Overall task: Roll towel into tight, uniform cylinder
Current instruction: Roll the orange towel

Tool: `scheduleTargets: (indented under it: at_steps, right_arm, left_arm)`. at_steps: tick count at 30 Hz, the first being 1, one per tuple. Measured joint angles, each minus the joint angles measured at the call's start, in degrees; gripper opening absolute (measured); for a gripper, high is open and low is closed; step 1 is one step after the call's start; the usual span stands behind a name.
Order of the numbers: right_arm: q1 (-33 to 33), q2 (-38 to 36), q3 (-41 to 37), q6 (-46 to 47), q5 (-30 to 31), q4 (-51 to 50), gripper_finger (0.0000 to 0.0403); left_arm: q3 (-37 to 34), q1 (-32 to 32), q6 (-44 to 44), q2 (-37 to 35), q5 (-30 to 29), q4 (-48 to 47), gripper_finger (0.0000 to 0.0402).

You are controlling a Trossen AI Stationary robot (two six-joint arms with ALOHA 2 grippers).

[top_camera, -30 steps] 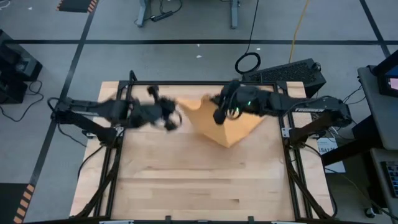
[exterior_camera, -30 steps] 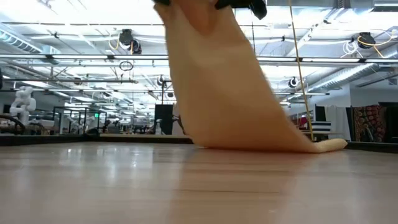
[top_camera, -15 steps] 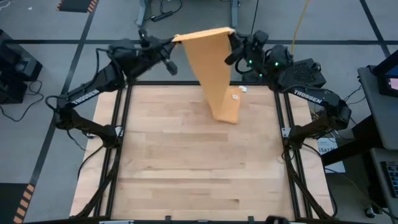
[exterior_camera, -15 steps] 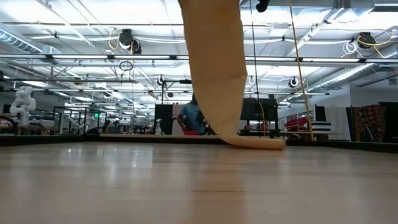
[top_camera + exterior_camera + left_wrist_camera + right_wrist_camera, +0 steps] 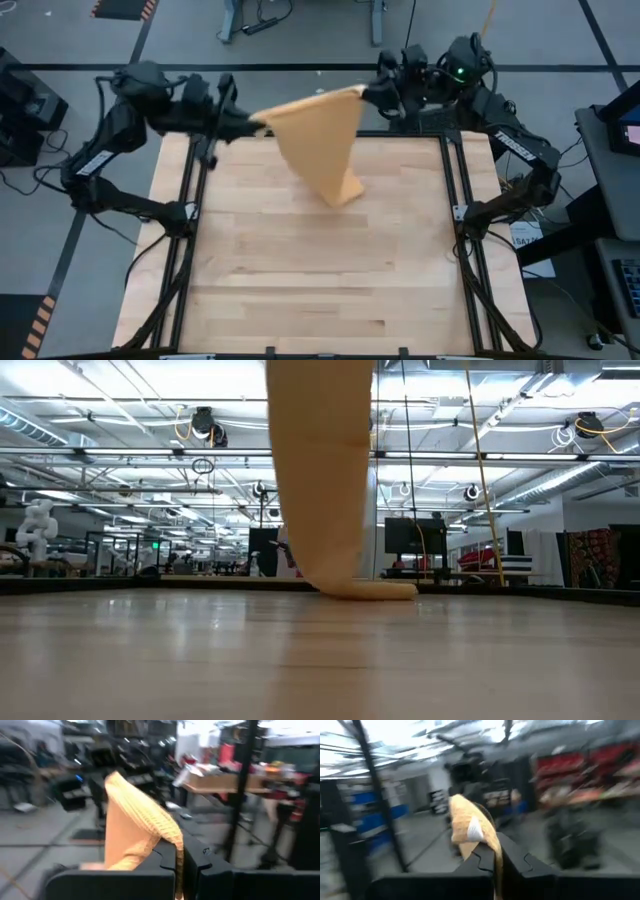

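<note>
- The left gripper (image 5: 258,124) is pinching one top corner of the towel (image 5: 318,145), its fingers pressed together on the cloth above the table's (image 5: 300,270) far edge.
- The right gripper (image 5: 368,92) is pinching the other top corner, fingers likewise clamped on the fabric, with the white label (image 5: 474,830) showing just beside its grip.
- The towel is hanging between the two grippers, stretched along its top edge; in the low view its bottom end (image 5: 365,590) is resting on the table, near the far edge.
- The step in hand looks like spreading the towel flat before any rolling is begun.
- To do it well, both grippers should be keeping the top edge taut and level, so the cloth is not sagging in the middle.
- Lowering should be going slowly while both arms are drawing toward the table's near edge, so the trailing end is laying out without folding under.
- Both corners should be touching the table together, square to its edges, otherwise the roll is likely to come out skewed.
</note>
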Motion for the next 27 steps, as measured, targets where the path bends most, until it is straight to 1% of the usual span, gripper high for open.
scheduleTargets:
  at_steps: [3,6,7,11,15,18,20,24,27]
  right_arm:
    - [1.6,-0.4,0.3,3.8,-3.5,-5.1,0.0]
    - [3.8,-0.4,0.3,6.0,-4.5,-11.9,0.0]
    - [4.7,-0.3,0.3,5.6,-4.3,-14.8,0.0]
    - [8.3,0.0,0.3,1.9,0.2,-29.0,0.0]
    - [12.5,0.0,0.3,1.5,2.6,-42.1,0.0]
    - [16.6,0.0,0.3,2.4,5.5,-49.1,0.0]
    - [19.7,0.1,0.3,2.7,8.7,-51.3,0.0]
    - [26.9,0.0,-1.9,5.5,15.7,-51.0,0.0]
    - [32.6,0.1,-4.0,9.8,18.7,-51.9,0.0]
  left_arm:
    - [0.0,-2.9,-4.2,-1.0,2.8,-5.4,0.0001]
    - [0.0,-6.6,-7.1,-1.1,3.6,-10.2,0.0001]
    - [-0.1,-7.8,-7.4,-0.8,3.6,-12.1,0.0001]
    - [-1.5,-12.4,-7.3,1.4,3.8,-19.1,0.0001]
    - [-5.1,-16.5,-7.5,3.1,3.6,-24.0,0.0001]
    - [-8.3,-20.1,-8.3,4.0,3.3,-23.6,0.0001]
    - [-10.3,-22.0,-8.9,4.8,3.3,-22.9,0.0001]
    - [-14.0,-25.7,-11.1,5.9,3.1,-20.1,0.0001]
    - [-16.7,-28.6,-14.2,6.8,2.9,-16.1,0.0001]
